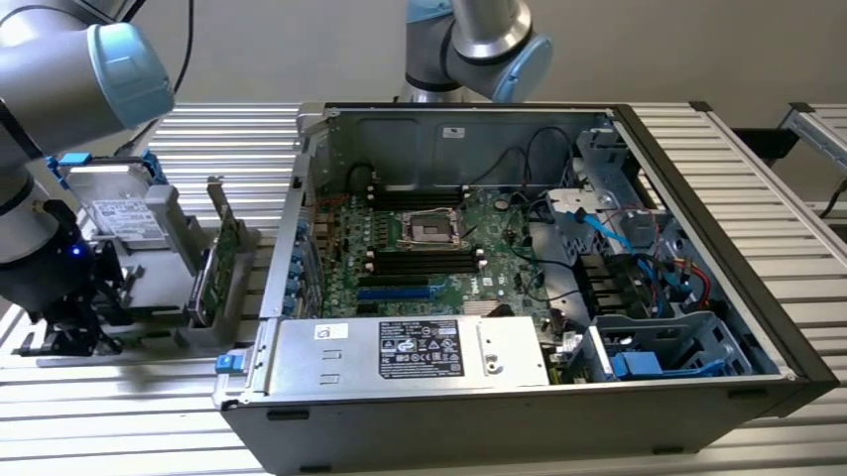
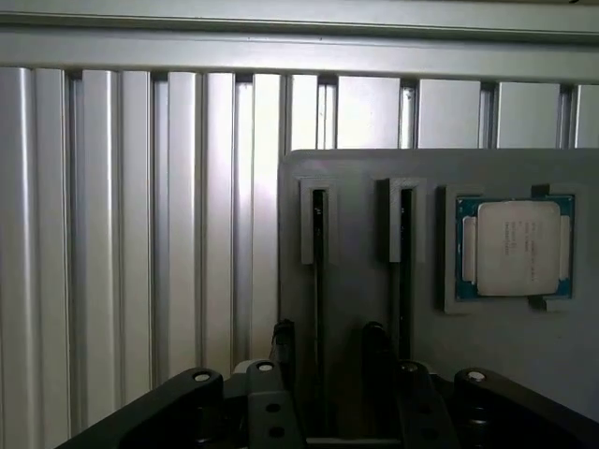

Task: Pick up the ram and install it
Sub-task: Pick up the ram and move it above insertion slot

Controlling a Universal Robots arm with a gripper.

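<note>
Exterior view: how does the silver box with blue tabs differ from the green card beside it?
The hard drive is a thick silver box with a white label; the expansion card is a thin green board with a metal bracket. The hard drive shows its broad face, the expansion card mostly its edge. The expansion card stands nearer the computer case than the hard drive. Both stand in the gray holder.
</note>
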